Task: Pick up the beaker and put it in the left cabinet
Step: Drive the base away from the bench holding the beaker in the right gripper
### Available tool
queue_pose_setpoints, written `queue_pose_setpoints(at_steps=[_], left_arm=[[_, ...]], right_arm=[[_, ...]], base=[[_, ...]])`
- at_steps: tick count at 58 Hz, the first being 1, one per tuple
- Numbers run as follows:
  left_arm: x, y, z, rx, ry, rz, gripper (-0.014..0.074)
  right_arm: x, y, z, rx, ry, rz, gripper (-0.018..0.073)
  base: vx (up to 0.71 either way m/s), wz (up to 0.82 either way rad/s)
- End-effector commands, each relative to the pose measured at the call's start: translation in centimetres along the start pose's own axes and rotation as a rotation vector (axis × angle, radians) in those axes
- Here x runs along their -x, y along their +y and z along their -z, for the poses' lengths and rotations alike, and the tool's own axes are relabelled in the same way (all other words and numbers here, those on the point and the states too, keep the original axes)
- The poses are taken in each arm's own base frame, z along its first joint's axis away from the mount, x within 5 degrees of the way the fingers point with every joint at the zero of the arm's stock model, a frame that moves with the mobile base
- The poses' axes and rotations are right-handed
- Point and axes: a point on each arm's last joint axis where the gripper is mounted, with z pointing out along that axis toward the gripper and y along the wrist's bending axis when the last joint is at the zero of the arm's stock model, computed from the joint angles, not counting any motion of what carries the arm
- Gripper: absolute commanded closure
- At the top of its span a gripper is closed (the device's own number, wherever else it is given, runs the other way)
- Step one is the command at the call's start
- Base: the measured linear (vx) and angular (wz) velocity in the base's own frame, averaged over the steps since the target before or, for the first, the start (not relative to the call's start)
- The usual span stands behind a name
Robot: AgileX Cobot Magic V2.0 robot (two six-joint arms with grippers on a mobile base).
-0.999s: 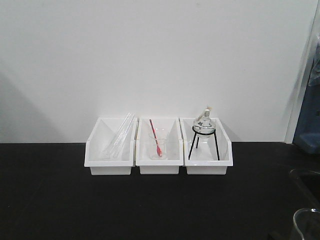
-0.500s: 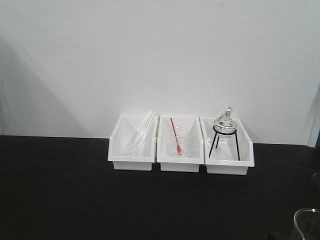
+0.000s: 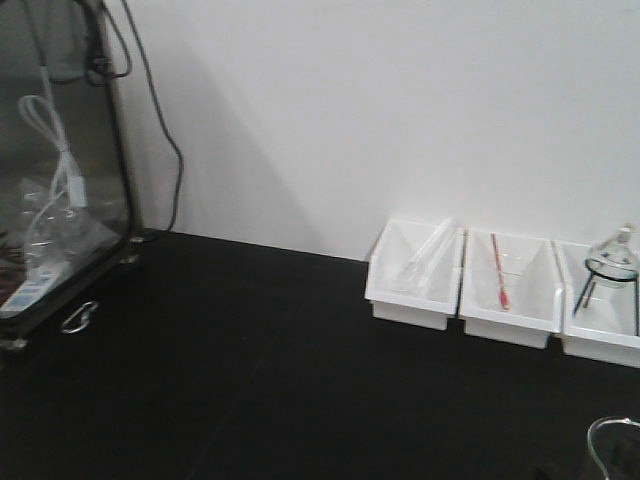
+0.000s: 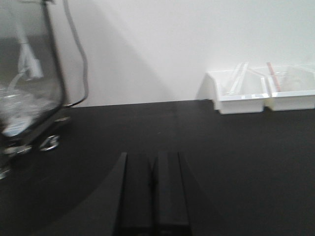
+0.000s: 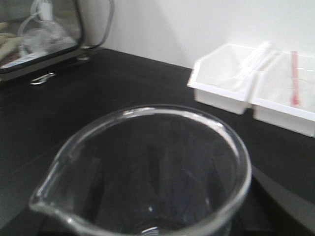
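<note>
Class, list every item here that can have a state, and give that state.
Beaker: upright, empty, held.
Left gripper: shut, holding nothing.
Glass tubes: leaning in the left bin.
Red rod: leaning in the middle bin.
Round flask: upright on its tripod, right bin.

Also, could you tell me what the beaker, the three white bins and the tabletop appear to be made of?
The beaker looks like clear glass: transparent wall, thick glossy rim with highlights, moulded pouring lip. The bins look like white plastic: smooth, slightly glossy, thin moulded walls. The tabletop is black and matte; its material is unclear, perhaps laminate.
</note>
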Motion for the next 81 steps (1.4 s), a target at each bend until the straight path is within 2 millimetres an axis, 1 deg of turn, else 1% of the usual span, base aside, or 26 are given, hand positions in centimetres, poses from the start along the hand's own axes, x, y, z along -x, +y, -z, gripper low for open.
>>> queue_pose_setpoints(at_steps=[1, 54, 81], left_arm=[[0.32, 0.03, 0.13, 0.005, -0.087, 0.011, 0.0595], [0.32, 0.03, 0.13, 0.005, -0.087, 0.011, 0.0595], [0.32, 0.03, 0.13, 0.005, -0.087, 0.011, 0.0595]], right_arm=[[1.11, 0.13, 0.17, 0.017, -0.041, 0.013, 0.0564], [1.11, 0.12, 0.17, 0.016, -0.04, 0.013, 0.0564], [1.11, 0.12, 0.17, 0.016, -0.04, 0.013, 0.0564]], base=[[-0.17, 0.65], [-0.16, 0.69], [-0.05, 0.76]])
